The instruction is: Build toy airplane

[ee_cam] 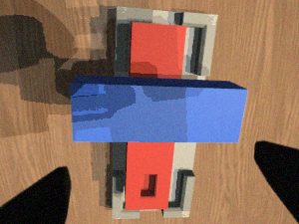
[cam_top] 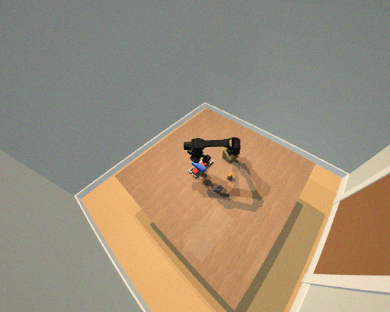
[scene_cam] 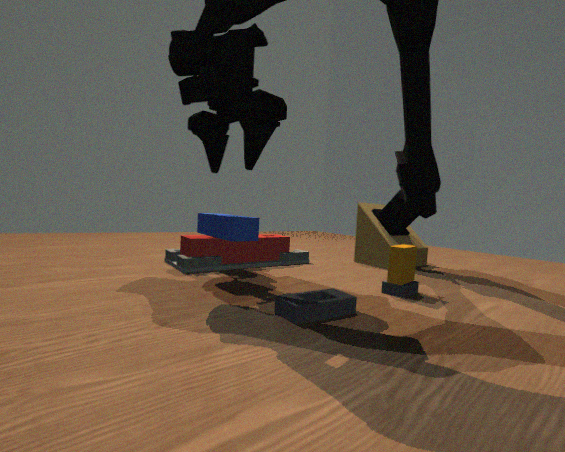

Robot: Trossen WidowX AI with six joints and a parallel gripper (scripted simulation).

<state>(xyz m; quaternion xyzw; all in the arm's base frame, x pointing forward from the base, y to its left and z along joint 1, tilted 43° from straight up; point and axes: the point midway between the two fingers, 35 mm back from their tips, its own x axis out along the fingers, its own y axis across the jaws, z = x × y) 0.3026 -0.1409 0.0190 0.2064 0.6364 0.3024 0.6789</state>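
Note:
The red fuselage (cam_top: 195, 170) (scene_cam: 276, 248) (ee_cam: 157, 46) lies in the pale grey cradle (scene_cam: 297, 258) (ee_cam: 211, 41) and looks flat. The blue wing (cam_top: 199, 166) (scene_cam: 228, 227) (ee_cam: 159, 113) lies across the fuselage's top; its tab and socket are hidden beneath it. The tail socket (ee_cam: 149, 185) shows as an empty hole near one fuselage end. The yellow tail fin (cam_top: 230, 174) (scene_cam: 401, 265) stands upright in a small dark holder (scene_cam: 400, 289), away from the cradle. My gripper (scene_cam: 232, 171) (ee_cam: 164, 162) is open and empty, above the wing and clear of it.
An empty dark holder (cam_top: 219, 189) (scene_cam: 313, 311) with a rectangular opening sits on the table between the cradle and the exterior view. The olive wedge (cam_top: 228, 156) (scene_cam: 367, 240) under the arm's base stands behind the fin. The arm's shadows fall across the wooden table.

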